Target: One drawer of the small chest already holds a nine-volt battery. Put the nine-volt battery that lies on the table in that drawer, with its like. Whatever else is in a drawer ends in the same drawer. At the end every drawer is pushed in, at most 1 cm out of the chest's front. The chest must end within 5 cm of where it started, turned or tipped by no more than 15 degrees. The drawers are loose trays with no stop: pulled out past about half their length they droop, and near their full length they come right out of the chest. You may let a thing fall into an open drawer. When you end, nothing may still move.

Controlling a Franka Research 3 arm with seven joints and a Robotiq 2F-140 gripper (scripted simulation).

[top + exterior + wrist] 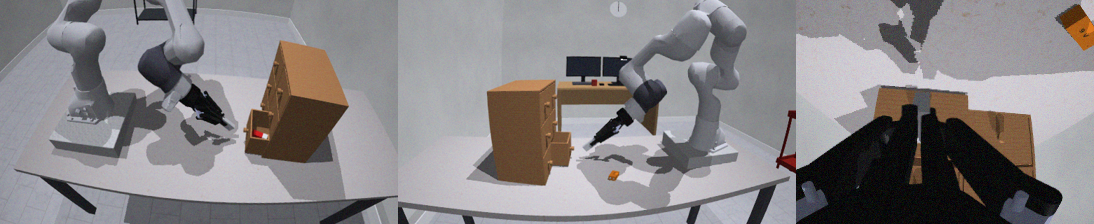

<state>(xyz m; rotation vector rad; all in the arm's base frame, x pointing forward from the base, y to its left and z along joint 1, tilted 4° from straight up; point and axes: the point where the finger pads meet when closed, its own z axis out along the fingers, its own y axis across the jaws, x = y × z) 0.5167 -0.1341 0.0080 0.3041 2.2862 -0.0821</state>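
In the exterior view, the nine-volt battery (613, 175) (1080, 27) lies on the table (573, 203) (1006, 90), off to one side of the claw (228, 124) (588, 144) (920, 112). I can't see it from the top. It looks like a small, hard block with flat sides. I think it will be a bit heavy for its size, and it won't squash. Its smooth sides could slip if the claw gets only a corner. The best grab is across the middle, one finger on each long side, away from the little metal bumps on its end.

The claw's fingers are together with nothing in them. They point down at a slant, near the open drawer (248, 138) (560, 150) (896, 102) of the chest (317, 73) (517, 129) (1016, 135), but don't touch it. In that drawer is a red and white thing (259, 134). It doesn't look much like a battery, so this may be the wrong drawer. The claw must open wide before it can grab.
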